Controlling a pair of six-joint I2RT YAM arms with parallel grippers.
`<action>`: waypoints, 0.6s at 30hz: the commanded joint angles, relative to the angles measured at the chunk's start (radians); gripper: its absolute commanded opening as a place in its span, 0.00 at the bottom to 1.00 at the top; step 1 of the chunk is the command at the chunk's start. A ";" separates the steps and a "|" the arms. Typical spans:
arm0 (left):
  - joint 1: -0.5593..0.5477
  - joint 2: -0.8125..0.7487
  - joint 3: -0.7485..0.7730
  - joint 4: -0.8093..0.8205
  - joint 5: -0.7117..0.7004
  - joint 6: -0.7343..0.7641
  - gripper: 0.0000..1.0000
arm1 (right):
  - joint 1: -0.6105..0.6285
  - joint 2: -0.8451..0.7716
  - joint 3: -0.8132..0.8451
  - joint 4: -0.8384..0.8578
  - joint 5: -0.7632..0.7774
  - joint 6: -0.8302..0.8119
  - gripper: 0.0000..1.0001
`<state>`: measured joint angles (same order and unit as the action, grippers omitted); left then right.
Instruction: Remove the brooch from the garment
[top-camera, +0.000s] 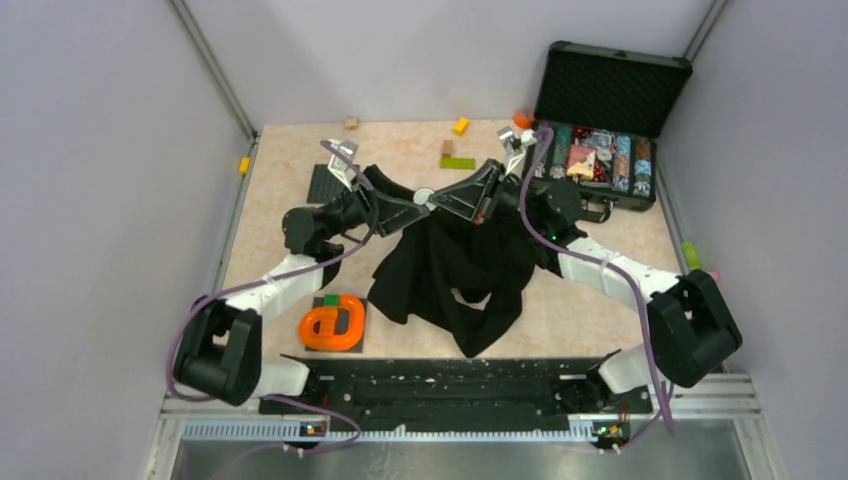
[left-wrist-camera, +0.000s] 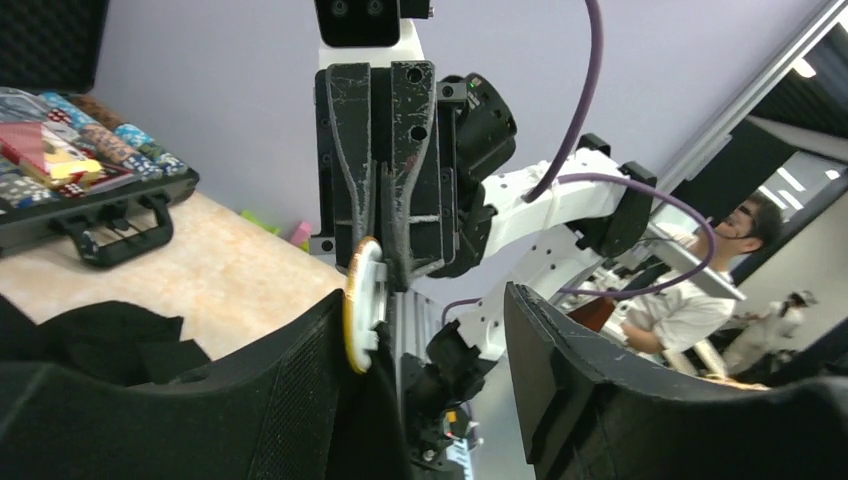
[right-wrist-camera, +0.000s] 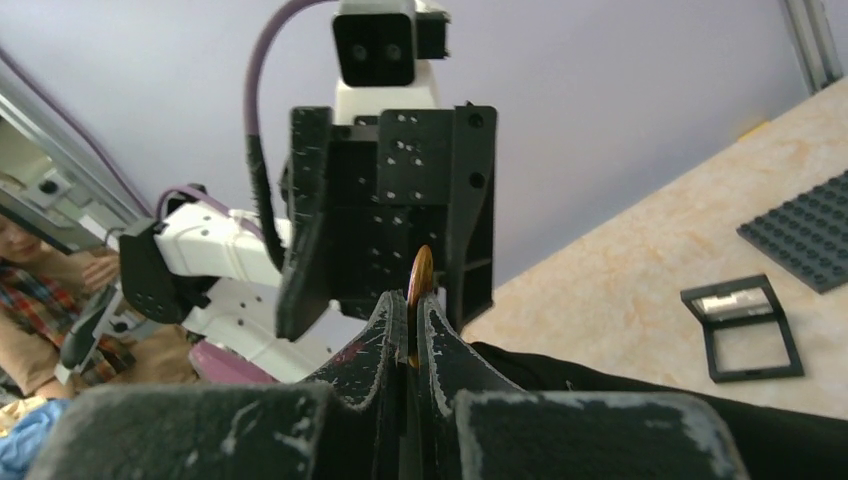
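- Garment (top-camera: 450, 270): black, floppy cloth, peaked up toward the two grippers. I reckon it'll drag along with any pull.
- Right gripper (right-wrist-camera: 412, 305): reaches in from the right, clamped tight on the brooch's edge.
- Left gripper (top-camera: 410, 205): faces it head-on, jaws wide apart, gripping nothing.
- Brooch (left-wrist-camera: 364, 305): small stiff disc just beside a left finger. It's probably light and slick, so the rim is the spot to hold.

Brooch (right-wrist-camera: 422, 277): rt wrist view gives edge only, face unseen, lower part buried btwn right gripper (right-wrist-camera: 410, 306) fingers. Left wrist view: brooch/cloth (left-wrist-camera: 90, 340) join can't tell, dark on dark at 6 o'clock. Cloth cut off at 9 o'clock edge. Case (left-wrist-camera: 150, 190) cut off at 10 o'clock. Person (left-wrist-camera: 680, 315) at 3 o'clock, partly behind cable. Top view: chips (top-camera: 600, 160) in case too small to tell apart.
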<state>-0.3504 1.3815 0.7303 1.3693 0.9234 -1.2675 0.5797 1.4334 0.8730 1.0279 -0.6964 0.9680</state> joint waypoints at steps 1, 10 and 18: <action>0.026 -0.155 -0.047 -0.229 -0.007 0.204 0.63 | -0.013 -0.080 0.064 -0.106 -0.065 -0.145 0.00; 0.031 -0.307 0.014 -0.749 0.011 0.593 0.49 | -0.015 -0.054 0.122 -0.138 -0.209 -0.076 0.00; 0.030 -0.349 0.031 -0.837 -0.074 0.644 0.40 | -0.012 -0.055 0.111 -0.143 -0.233 -0.080 0.00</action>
<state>-0.3237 1.0534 0.7105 0.6182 0.9142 -0.6979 0.5709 1.3956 0.9451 0.8349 -0.8909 0.8757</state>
